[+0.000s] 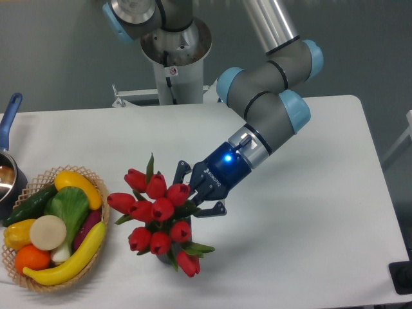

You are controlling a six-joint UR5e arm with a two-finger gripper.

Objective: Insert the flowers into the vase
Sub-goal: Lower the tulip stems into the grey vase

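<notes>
The gripper (193,201) reaches in from the right, its two fingers set either side of the stems just behind the flower heads; the heads hide the fingertips, so I cannot tell whether it is clamped on the stems or has let go. A blue light glows on its wrist.

The flowers (158,215) stand as a tight bunch of red tulips, heads spread wide and tilted a little towards the front edge of the table (309,225). Under them, a dark patch with a curved top shows between the lower heads; this looks like the vase (181,243), almost wholly covered by blooms and leaves. Both sit near the front edge, left of the table's middle.

My judgement is that the insertion is nearly finished: the stems appear to run down into the vase, though the mouth is hidden and I cannot confirm how deep they sit. What seems left is settling the bunch, opening the fingers and drawing the arm clear without dragging blooms out.

A basket (38,283) of fruit and vegetables sits near the front left corner, a pan (8,174) at the left edge behind it.
</notes>
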